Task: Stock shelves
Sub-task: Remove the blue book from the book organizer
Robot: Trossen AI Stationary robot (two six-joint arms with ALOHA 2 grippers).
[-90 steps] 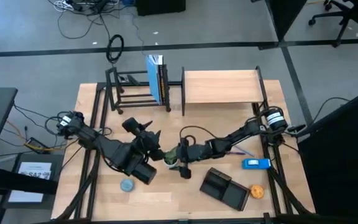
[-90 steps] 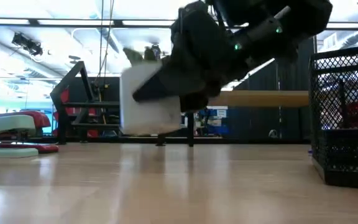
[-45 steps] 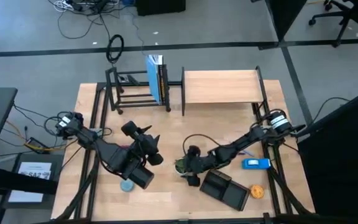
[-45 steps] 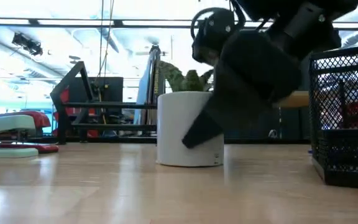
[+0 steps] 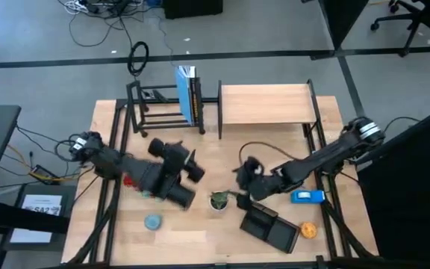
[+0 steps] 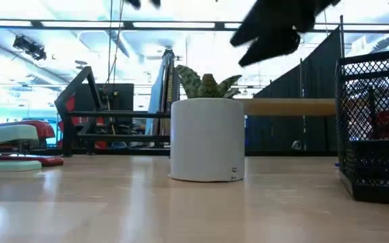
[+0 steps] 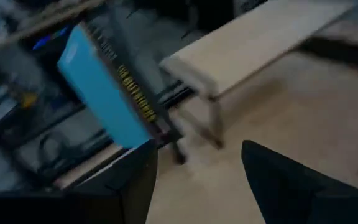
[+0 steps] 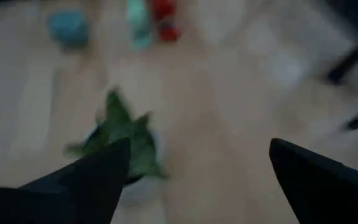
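A white pot with a green plant stands upright on its base on the table's near middle. My right gripper hangs open above and to the right of the pot, touching nothing; the plant shows past its fingers. My left gripper is open and empty left of the pot, facing the shelves. At the far edge stand the black tube rack, holding an upright blue book, and the light wood shelf.
A black mesh organizer stands near the front right, with an orange object beside it. A blue object lies at the right. A round blue thing and a teal stapler lie at the left.
My right gripper carried the pot toward the near edge, set it upright on the table, let go, and drew back up and toward the right edge. My left gripper shifted a little toward the shelves. The pot now stands free.
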